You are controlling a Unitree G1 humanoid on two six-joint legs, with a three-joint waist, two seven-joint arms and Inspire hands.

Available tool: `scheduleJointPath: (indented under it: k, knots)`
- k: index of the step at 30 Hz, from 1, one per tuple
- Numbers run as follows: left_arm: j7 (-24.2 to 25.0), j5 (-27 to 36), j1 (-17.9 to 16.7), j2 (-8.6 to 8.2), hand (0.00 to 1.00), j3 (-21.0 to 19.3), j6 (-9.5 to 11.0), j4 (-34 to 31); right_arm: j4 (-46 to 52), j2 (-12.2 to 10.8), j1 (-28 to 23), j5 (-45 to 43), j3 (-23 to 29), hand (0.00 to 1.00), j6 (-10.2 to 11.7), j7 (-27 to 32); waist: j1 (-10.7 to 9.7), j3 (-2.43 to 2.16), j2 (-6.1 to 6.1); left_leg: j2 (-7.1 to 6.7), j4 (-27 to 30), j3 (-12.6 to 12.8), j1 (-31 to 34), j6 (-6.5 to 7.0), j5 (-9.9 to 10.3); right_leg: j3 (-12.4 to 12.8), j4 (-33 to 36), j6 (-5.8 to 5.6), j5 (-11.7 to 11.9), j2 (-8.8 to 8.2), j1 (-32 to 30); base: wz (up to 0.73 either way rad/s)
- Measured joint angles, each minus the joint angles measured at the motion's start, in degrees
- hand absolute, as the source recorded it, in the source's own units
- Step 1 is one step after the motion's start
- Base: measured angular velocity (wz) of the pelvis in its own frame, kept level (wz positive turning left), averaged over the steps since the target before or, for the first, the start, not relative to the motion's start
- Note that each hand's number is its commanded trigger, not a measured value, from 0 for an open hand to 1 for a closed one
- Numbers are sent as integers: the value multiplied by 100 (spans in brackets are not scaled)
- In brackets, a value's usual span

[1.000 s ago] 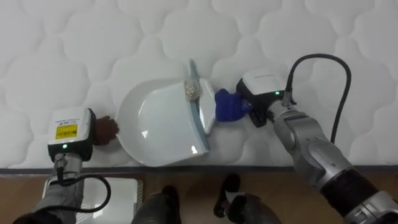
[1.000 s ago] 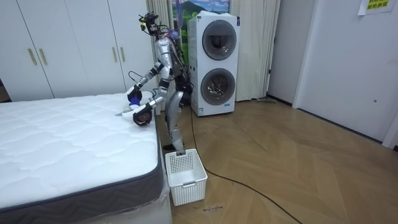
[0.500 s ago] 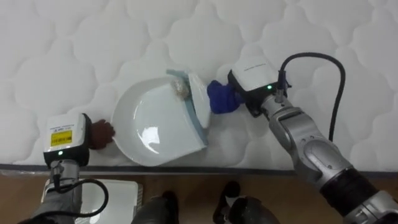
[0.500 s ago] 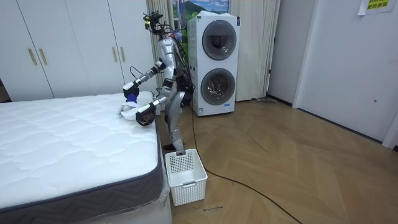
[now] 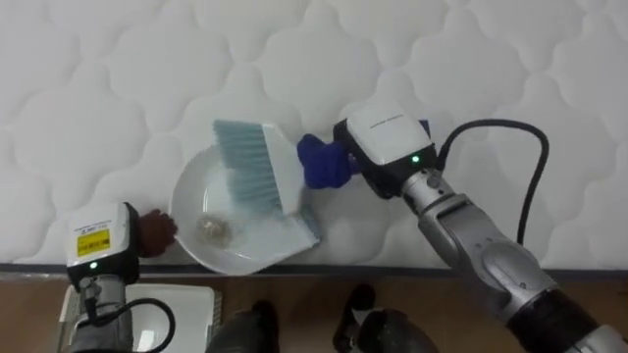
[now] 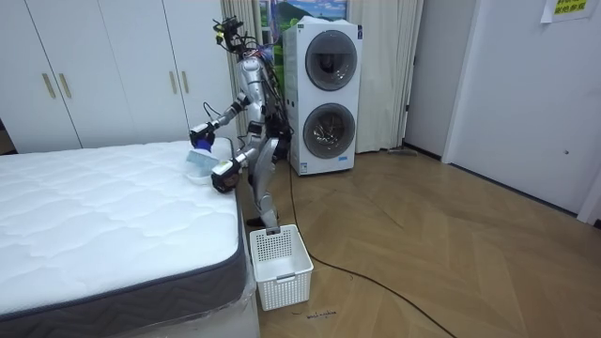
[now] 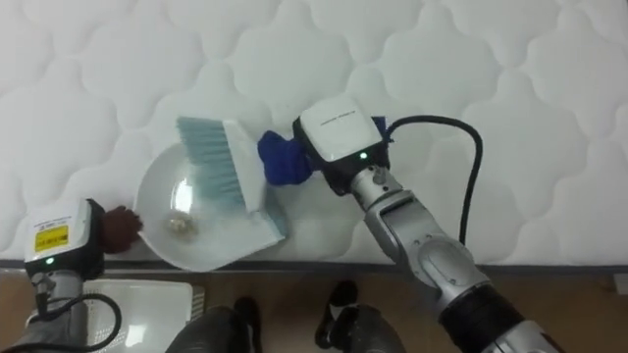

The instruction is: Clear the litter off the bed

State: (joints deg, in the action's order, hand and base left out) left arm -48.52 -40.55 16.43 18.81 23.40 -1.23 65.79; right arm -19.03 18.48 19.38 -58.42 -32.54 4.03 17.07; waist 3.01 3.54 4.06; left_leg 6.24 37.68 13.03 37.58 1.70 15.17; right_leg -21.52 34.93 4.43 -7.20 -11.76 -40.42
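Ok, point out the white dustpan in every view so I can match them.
Left eye view: dustpan lower middle, at the edge of the mattress.
Right eye view: dustpan lower left of middle.
Room view: dustpan upper left, at the mattress corner before the robot.
Shared landmark: the white quilted mattress beneath it.

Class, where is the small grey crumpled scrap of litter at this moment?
In the left eye view, the small grey crumpled scrap lies inside the white plastic dustpan, towards its left side, just below the pale-blue-bristled brush.
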Motion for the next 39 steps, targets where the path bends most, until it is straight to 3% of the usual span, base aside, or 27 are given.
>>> scheduleJointPath:
  k: [4, 10, 18, 23, 26, 32, 34, 37, 38, 39]
  knots:
    - [-55, 103, 63, -37, 100, 3, 155, 9, -302, -110, -124, 116, -8, 100, 414, 413, -154, 20, 35, 6, 7, -60, -2, 7, 11, -63, 2, -15, -26, -20, 57, 8]
    - [-73, 191, 141, -128, 100, -161, 320, 9, -1061, -61, -273, 546, 22, 100, 443, 626, -182, 28, 43, 5, -1, -72, -160, 29, 60, -54, -12, -69, -62, -26, 226, 4]
    - [-79, 159, 194, -224, 100, -195, 496, 4, -1259, -64, -450, 676, 305, 100, 675, 967, -235, 50, 26, 4, -77, -69, -578, -20, 149, -43, -36, -121, -185, -17, 595, 0]
    - [-83, 63, 87, -274, 100, -315, 579, -173, -1244, -78, -741, 684, 693, 100, 880, 1213, -201, 39, -41, 18, -279, -53, -900, -49, 161, -57, -238, -150, -163, 84, 910, -5]
    - [-94, 26, -157, -320, 100, -413, 578, -652, -1224, -76, -919, 856, 955, 100, 940, 1296, -122, 7, -123, 11, -465, -27, -1145, -58, 164, -43, -361, -191, -148, 108, 1105, -6]
    - [-128, -89, -673, -353, 100, -594, 577, -1293, -1211, -82, -1142, 1343, 1234, 100, 1095, 1346, -127, -131, -298, -76, -990, 81, -1779, -99, 106, -13, -648, -276, -152, 131, 1574, -6]
    - [-129, -108, -866, -356, 100, -611, 578, -1311, -1167, -115, -1432, 1502, 1386, 100, 1142, 1345, -121, -193, -367, -127, -1345, 103, -2193, -122, 29, -33, -852, -330, -149, 158, 1923, 0]
    - [-125, -104, -1088, -381, 100, -785, 580, -1374, -1123, -126, -1649, 1895, 1451, 100, 1228, 1344, -110, -252, -376, -173, -1702, 185, -2619, -169, -77, 51, -1036, -357, -140, 201, 2207, -14]
    - [-124, -96, -1144, -381, 100, -817, 580, -1421, -1114, -129, -1660, 1951, 1476, 96, 1243, 1344, -129, -263, -380, -183, -1743, 184, -2658, -172, -98, 50, -1050, -361, -142, 201, 2234, -7]
    - [-117, -89, -1217, -384, 100, -864, 583, -1509, -1103, -130, -1668, 2078, 1565, 77, 1266, 1344, -133, -273, -376, -189, -1811, 190, -2718, -181, -108, 60, -1071, -366, -145, 201, 2266, 0]
